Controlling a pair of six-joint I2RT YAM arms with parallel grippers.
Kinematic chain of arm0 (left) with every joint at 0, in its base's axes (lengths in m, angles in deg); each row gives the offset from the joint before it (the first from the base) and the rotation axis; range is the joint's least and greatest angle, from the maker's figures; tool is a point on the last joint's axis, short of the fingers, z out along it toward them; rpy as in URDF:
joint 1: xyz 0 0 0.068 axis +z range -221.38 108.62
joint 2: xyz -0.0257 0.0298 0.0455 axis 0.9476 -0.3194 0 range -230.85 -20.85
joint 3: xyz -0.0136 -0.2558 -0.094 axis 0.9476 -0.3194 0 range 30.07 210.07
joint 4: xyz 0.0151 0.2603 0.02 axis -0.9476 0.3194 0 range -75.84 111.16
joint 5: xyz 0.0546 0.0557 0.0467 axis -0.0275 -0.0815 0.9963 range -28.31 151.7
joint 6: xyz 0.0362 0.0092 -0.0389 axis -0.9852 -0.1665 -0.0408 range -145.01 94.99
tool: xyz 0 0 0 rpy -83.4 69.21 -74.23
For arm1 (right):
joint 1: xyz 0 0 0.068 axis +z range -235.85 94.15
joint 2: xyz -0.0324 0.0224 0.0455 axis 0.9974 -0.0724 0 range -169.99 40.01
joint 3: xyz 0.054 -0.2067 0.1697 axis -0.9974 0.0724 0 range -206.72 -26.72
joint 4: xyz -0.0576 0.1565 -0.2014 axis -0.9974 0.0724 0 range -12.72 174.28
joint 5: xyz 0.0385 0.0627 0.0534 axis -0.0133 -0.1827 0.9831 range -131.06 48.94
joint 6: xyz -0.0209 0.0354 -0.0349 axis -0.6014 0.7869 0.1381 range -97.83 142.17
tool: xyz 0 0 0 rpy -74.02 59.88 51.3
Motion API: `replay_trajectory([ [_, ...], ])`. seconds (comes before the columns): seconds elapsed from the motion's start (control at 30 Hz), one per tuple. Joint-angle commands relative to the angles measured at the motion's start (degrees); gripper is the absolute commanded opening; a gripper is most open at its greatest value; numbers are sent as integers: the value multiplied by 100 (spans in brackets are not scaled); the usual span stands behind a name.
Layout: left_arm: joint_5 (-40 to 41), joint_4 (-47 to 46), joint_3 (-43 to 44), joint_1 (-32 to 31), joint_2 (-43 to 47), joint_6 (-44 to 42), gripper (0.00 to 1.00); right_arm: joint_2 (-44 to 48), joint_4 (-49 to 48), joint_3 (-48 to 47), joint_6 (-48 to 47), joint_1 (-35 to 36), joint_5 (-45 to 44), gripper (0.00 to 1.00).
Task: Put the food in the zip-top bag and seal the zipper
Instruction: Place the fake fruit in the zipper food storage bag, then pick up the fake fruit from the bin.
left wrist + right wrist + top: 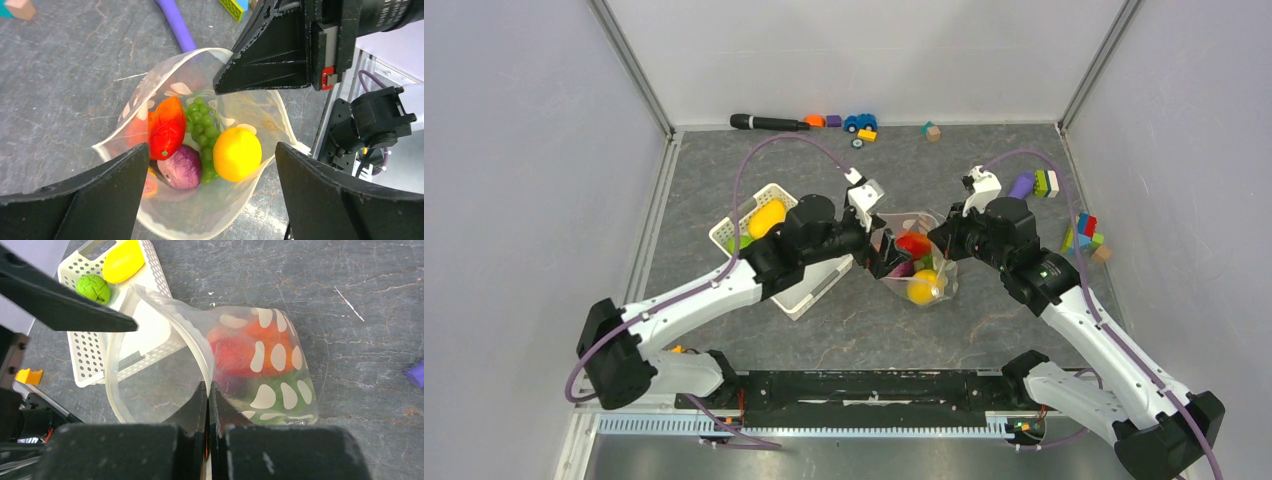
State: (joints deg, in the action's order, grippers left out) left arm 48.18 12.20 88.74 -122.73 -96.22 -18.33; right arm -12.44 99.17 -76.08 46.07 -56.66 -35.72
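The clear zip-top bag stands open mid-table, its zipper parted in a wide loop. Inside lie a red chili, a purple onion, green grapes and a round yellow fruit. My left gripper hangs open over the bag's mouth with nothing between its fingers. My right gripper is shut on the bag's rim and holds it up. A yellow mango and a green pepper lie in the white basket to the left of the bag.
A purple rod-like object lies right of the bag, with coloured blocks beyond it. More blocks and a toy car sit along the back wall beside a black stick. Walls close in the sides.
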Motion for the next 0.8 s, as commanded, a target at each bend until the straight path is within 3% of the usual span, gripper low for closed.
replay_trajectory([
  [0.0,630,15,-224,-19,555,114,100,142,-203,-22,-89,-10,-130,0],
  [0.2,2457,707,-339,149,899,418,100,208,-210,49,-139,-12,-175,0],
  [0.57,3342,1146,-580,1330,701,781,100,156,-151,76,-198,-10,-309,0],
  [0.77,4297,1305,-807,1805,416,749,100,149,-155,59,-297,-10,-413,0],
])
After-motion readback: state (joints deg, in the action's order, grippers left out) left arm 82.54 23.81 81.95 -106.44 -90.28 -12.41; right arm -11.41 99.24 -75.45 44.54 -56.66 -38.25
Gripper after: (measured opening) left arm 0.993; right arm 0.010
